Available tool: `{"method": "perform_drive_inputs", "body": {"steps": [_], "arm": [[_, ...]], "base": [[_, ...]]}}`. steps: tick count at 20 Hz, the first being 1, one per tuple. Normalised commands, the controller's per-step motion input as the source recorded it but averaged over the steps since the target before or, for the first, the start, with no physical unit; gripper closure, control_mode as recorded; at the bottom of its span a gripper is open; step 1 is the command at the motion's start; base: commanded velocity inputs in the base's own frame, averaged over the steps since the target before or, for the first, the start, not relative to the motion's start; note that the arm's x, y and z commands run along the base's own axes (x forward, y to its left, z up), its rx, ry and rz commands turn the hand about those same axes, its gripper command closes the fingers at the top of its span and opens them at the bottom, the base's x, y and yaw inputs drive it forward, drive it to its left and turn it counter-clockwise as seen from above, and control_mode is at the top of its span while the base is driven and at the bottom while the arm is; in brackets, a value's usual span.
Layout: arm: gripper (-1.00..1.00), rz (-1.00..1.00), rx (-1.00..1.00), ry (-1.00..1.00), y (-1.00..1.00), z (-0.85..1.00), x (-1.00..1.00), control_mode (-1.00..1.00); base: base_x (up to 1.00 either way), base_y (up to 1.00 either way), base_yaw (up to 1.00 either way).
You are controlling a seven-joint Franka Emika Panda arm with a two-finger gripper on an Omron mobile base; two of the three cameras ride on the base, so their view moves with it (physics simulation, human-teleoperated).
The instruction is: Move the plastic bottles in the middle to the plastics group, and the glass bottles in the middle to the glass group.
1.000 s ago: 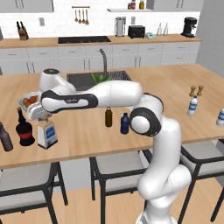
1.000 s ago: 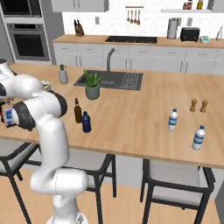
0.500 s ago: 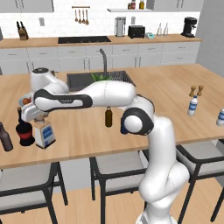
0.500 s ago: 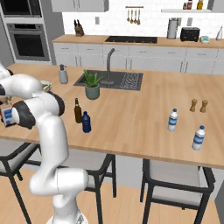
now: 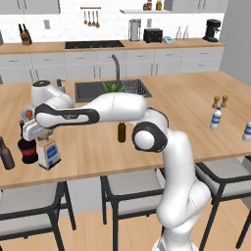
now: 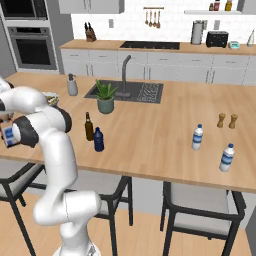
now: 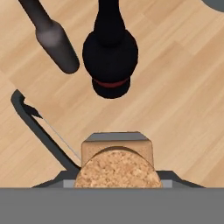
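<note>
My gripper [image 5: 43, 135] is at the counter's left end, shut on the neck of the square clear bottle [image 5: 49, 153], which has a blue-white label and stands upright. Its tan stopper [image 7: 116, 169] sits between the jaws in the hand view. Just beside it stands the round-bellied black bottle [image 5: 27, 148] [image 7: 110, 57] with a red band, and further left the plain dark-brown bottle [image 5: 6, 155] [image 7: 54, 40]. The slim brown bottle [image 5: 121, 132] [image 6: 89, 127] and the stubby dark-blue bottle [image 6: 99, 140] stand mid-counter. Two blue-labelled plastic bottles [image 6: 198, 137] [image 6: 226, 158] stand at the right.
A sink [image 5: 98, 91] with a potted plant [image 6: 105, 97] lies behind the middle bottles. A grey soap dispenser [image 6: 72, 86] stands left of it. Two wooden-topped shakers [image 6: 227, 120] are near the plastic bottles. Stools line the counter's front edge.
The arm has stretched further left and its elbow has swung. The square bottle in the gripper has shifted slightly left, closer to the black bottle.
</note>
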Motion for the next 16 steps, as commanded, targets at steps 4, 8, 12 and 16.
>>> {"method": "perform_drive_inputs", "body": {"steps": [4, 8, 12, 16], "arm": [[-1.00, 0.01, 0.00, 0.00, 0.00, -0.33, 0.00, -1.00], [-1.00, 0.00, 0.00, 0.00, 0.00, -0.02, 0.00, -1.00], [-1.00, 0.00, 0.00, 0.00, 0.00, 0.00, 0.00, -1.00], [-1.00, 0.00, 0.00, 0.00, -0.02, -0.01, 0.01, -1.00]], "base": [[0.00, 0.00, 0.00], [0.00, 0.00, 0.00], [0.00, 0.00, 0.00], [0.00, 0.00, 0.00]]}}
